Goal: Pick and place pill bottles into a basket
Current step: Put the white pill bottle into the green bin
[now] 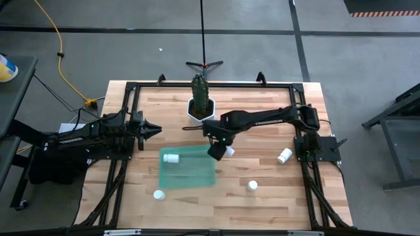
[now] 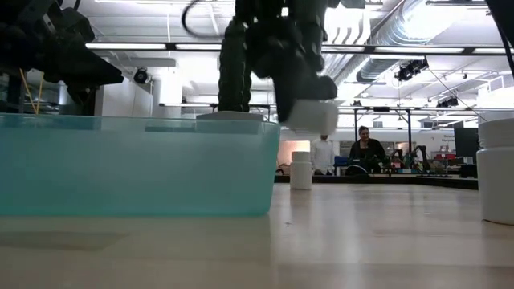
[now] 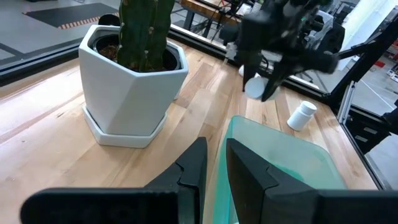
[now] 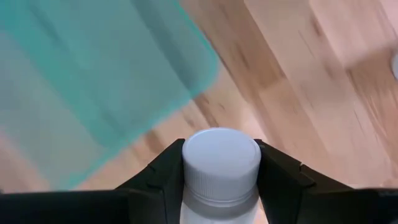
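High view: right pincer [image 1: 219, 151] clamped on a pill bottle [image 1: 228, 151], in the air at the far-right corner of the basket [image 1: 197, 172], only partly over it. Risk: letting go here could drop the bottle on the rim or outside, so it rolls off across the surface [image 1: 262, 200]. One bottle [image 1: 171, 158] lies inside the basket; four others on the surface. Left pincer [image 1: 155, 129] partly open, parked left, empty.

Low view: held bottle [image 2: 312, 115] hangs above the basket wall [image 2: 136, 164], just past its right end.

Left wrist view: plant pot [image 3: 134, 78] close behind the basket; a sideways swing could clip it.

Right wrist view: bottle cap [image 4: 221, 158] sits squarely between the fingers [image 4: 283, 177], basket corner [image 4: 124, 68] ahead.
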Robot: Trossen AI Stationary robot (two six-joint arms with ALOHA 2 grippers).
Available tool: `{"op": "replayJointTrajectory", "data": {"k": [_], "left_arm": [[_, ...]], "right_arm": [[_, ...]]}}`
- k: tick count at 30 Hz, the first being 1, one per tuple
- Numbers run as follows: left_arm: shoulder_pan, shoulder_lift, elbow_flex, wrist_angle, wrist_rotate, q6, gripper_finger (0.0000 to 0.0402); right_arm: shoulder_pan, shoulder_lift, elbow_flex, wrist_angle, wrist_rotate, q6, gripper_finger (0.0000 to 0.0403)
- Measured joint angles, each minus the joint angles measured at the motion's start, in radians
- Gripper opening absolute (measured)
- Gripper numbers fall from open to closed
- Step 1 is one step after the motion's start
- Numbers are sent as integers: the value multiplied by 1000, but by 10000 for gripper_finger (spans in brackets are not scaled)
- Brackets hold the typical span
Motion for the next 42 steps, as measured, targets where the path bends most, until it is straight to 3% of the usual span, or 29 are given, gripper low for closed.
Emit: {"op": "replayJointTrajectory", "data": {"k": [15,33,42], "left_arm": [[0,0,0,-3,0,-3,97],[0,0,0,-6,0,-3,97],[0,0,0,-34,-9,-3,97]], "right_arm": [[82,-34,0,362,102,-151,149],[183,-34,0,648,270,-292,149],[217,48,-2,851,302,-293,149]]}}
